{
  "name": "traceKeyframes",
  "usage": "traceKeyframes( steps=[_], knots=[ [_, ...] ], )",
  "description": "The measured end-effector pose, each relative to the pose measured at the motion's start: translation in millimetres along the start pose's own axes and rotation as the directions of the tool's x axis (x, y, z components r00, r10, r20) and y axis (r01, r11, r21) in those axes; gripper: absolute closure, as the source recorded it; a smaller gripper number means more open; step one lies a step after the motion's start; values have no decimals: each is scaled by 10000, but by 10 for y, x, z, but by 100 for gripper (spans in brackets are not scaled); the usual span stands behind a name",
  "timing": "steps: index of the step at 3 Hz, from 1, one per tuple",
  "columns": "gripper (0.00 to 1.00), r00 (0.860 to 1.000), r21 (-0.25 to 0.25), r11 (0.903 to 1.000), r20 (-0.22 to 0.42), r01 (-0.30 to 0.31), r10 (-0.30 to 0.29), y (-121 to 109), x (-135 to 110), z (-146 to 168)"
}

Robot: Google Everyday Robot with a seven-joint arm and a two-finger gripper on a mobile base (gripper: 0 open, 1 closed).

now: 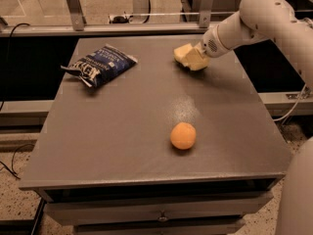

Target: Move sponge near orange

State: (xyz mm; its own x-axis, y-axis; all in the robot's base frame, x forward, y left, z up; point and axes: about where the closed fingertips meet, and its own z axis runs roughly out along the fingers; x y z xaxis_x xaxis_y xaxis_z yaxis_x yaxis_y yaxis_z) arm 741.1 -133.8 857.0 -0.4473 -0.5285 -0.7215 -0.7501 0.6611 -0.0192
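Sponge (pixel 184 56) is seen at the far right part of the grey table (pixel 117 131), a pale yellow block sitting at the tip of the gripper (pixel 198 58); the gripper is closed on the sponge, which is clasped at its right end and tilted a little, its left end being low over the tabletop with a shadow cast just beneath it; the gripper is carried by a white arm (pixel 254 18) that is reached in from the upper right and is angled down towards the table's back edge. The orange (pixel 183 135) is set on the table nearer the front edge, well apart from the sponge and roughly in line with it towards the camera; bare tabletop is seen between the two. A blue snack bag (pixel 100 65) is laid flat at the far left of the table, well apart from both the sponge and the orange. A drawer front is seen below the table's front edge.
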Motion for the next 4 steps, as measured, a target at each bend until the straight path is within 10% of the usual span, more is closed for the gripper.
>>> traceKeyframes(
  steps=[2,4],
  knots=[
    [100,9881,-1405,9791,-238,1471,-1519,571,284,-626],
    [100,9593,-2697,9296,-592,2510,-2762,1083,794,-988]
  ],
)
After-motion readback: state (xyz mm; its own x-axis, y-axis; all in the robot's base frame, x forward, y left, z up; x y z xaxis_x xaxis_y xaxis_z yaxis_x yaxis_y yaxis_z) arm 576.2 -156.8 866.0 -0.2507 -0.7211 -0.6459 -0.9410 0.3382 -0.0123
